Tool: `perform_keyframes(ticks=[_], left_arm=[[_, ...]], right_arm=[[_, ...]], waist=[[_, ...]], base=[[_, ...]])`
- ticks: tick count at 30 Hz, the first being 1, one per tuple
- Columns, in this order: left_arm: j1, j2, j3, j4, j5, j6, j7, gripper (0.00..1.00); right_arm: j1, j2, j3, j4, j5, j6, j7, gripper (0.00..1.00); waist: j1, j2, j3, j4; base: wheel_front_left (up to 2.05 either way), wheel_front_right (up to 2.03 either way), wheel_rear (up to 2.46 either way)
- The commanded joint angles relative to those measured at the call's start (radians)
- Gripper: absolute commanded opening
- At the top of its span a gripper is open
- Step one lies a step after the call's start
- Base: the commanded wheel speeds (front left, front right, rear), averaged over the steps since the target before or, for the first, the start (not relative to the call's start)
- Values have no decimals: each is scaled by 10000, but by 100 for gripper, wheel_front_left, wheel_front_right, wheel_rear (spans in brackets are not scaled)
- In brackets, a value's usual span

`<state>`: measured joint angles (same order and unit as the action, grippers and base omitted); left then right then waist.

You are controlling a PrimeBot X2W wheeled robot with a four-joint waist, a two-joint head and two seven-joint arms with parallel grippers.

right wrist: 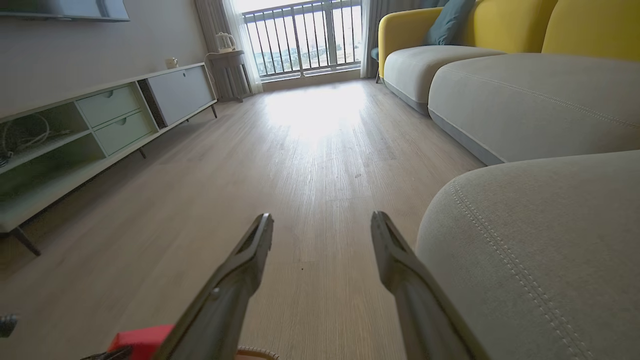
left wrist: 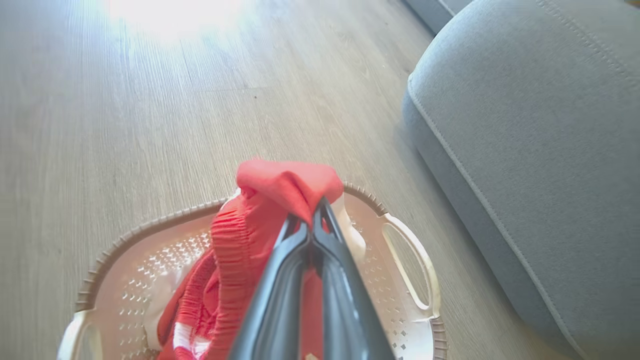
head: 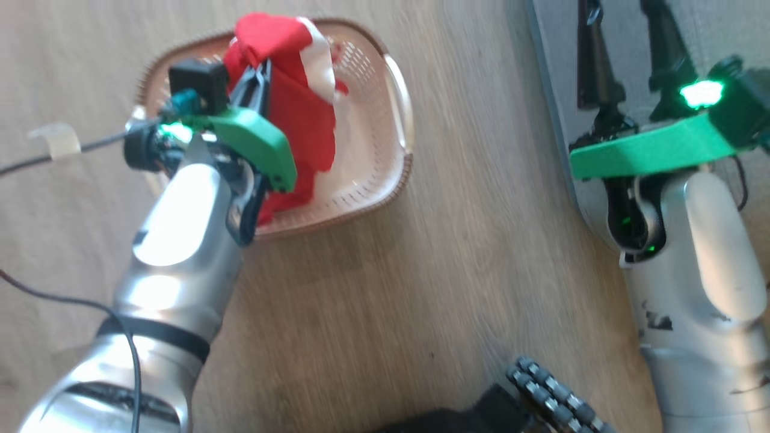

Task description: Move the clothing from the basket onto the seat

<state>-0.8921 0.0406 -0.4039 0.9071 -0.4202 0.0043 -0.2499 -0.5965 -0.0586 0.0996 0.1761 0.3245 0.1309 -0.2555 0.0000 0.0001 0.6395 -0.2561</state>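
The red clothing (head: 301, 114) with white trim hangs lifted over the cream basket (head: 397, 180), its lower part still trailing inside. My left gripper (head: 258, 84) is shut on the upper fold of the fabric. In the left wrist view its fingertips (left wrist: 320, 205) pinch the clothing (left wrist: 280, 185) above the basket (left wrist: 150, 225), with the grey seat (left wrist: 540, 125) to the right. My right gripper (head: 622, 15) stands open and empty over the seat's (head: 704, 36) edge. In its own view the right gripper (right wrist: 322, 220) points along the floor beside the seat (right wrist: 540, 250).
Wooden floor lies between the basket and the seat. A cable with a strip of tape (head: 57, 138) on it hangs from my left arm's wrist. My base wheel (head: 553, 397) shows at the bottom. A low cabinet (right wrist: 100, 115) and a yellow-backed sofa (right wrist: 450, 30) stand farther off.
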Motion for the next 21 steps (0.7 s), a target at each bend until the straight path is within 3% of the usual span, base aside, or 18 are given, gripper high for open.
perform_keyframes(ticks=[1,11,21], left_arm=[[225,98,75,-475,-110,103,-117,0],[1626,98,14,-1987,-312,255,-117,0],[2599,97,185,-3103,-151,117,-118,0]], right_arm=[[298,-70,154,-222,-74,-2,-63,100],[1367,-483,219,435,-193,-2,-63,100],[2538,-571,322,931,-243,-2,-63,100]], waist=[[0,-1,-1027,746],[0,-1,-3255,1567],[0,-1,-5004,2010]], base=[[0,0,0],[0,0,0],[0,0,0]])
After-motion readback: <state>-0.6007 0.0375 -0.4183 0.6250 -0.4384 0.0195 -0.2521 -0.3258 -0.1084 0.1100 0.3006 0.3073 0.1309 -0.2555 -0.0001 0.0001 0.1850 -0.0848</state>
